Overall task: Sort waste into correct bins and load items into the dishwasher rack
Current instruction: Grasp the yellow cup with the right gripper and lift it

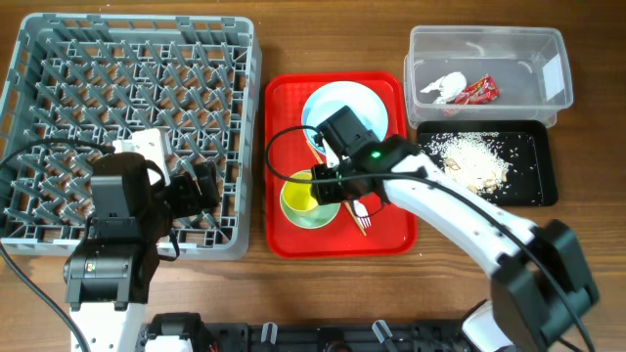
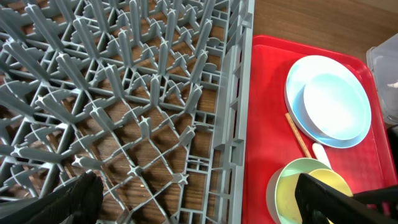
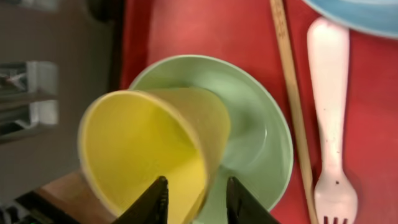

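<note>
The small yellow cup (image 3: pixel 143 149) sits tilted inside the pale green bowl (image 3: pixel 261 124) on the red tray (image 1: pixel 284 108). My right gripper (image 3: pixel 196 199) is slightly open and straddles the cup's wall, one finger inside and one outside. The white fork (image 3: pixel 329 124) and wooden stick (image 3: pixel 289 81) lie beside the bowl. The pale blue-white plate (image 2: pixel 295 93) holds a smaller round dish (image 2: pixel 336 102). My left gripper (image 2: pixel 199 199) is open and empty above the grey dishwasher rack (image 1: pixel 59 59), at its near right edge. The tissue (image 1: pixel 442 86) and red wrapper (image 1: pixel 479 91) lie in the clear tub (image 1: pixel 548 44).
The black tray (image 1: pixel 533 186) holds beige crumbs (image 1: pixel 469 161) and stands right of the red tray, below the tub. The right arm reaches across the red tray from the front right. Black cables hang over the tray and the rack's front.
</note>
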